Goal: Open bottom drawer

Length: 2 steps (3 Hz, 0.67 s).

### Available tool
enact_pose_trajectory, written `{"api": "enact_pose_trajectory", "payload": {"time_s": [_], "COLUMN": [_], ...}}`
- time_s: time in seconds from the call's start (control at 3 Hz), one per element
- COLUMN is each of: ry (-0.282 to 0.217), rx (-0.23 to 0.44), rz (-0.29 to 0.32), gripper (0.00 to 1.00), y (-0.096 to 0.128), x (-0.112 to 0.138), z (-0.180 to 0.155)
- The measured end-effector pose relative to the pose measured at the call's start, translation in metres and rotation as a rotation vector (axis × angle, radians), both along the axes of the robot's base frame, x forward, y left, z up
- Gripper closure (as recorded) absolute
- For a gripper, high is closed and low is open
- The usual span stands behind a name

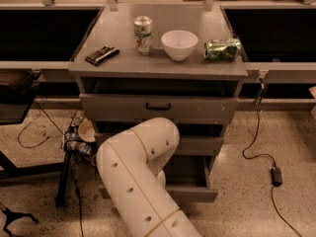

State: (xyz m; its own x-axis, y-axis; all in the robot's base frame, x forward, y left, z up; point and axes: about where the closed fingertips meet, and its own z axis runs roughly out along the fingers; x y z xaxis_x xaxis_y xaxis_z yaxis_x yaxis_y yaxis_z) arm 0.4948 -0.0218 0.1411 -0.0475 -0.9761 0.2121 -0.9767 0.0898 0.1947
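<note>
On the counter point(118, 65), from its left edge: a dark packet point(101, 55), an upright can point(143, 34), a white bowl point(179, 44), and a green can point(223, 49) on its side. Under the counter, the white arm point(136, 167) bends before the drawers and hides the tool, so I cannot tell its grip. Lowest under the counter, the bottom drawer point(195, 193) stands pulled out.

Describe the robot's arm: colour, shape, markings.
The arm is a thick cream-white tube with a rounded elbow, small dark round holes dotted along its shell and thin tan seams ringing the segments. No cables show on it. The gripper is out of sight, hidden behind the arm in front of the bottom drawer.
</note>
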Motion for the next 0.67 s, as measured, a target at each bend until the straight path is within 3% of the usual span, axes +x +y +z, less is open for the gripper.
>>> {"api": "enact_pose_trajectory", "payload": {"time_s": [0.33,0.67], "ry": [0.000,-0.040], "rx": [0.000,0.013], "rz": [0.000,0.005], "gripper": [0.00,0.00], "y": [0.001,0.002], "x": [0.000,-0.005], "z": [0.000,0.014]}}
